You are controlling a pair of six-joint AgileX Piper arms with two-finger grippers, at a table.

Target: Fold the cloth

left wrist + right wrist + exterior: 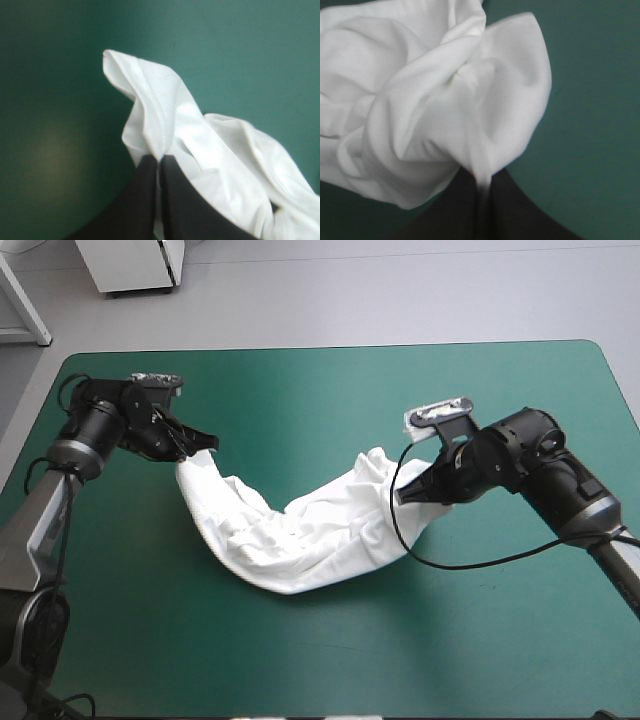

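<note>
Teal-green cover [330,390]: bare room on the far and near sides of the work. T-shirt [300,535]: a crumpled white swag across the middle of the table. It sags toward the near edge, with its low part on the cover and one end raised at each gripper. Left gripper [203,448] has the left end, right gripper [402,496] the right end. Both are all but closed, each pinching a bunched fold of the T-shirt, with a thin layer of cloth between the black fingers [145,185].

My read: you're at the spread-out step, no fold made yet. Draw the two ends apart evenly and level until the sag pulls out, then lay it flat on the cover. Go slow, since both pinches look to sit on gathered cloth near an edge and a jerk could slip one. Can't tell which part of the shirt each end is, so check for hem or sleeve before you fold.

Containers: none in view on the table.
</note>
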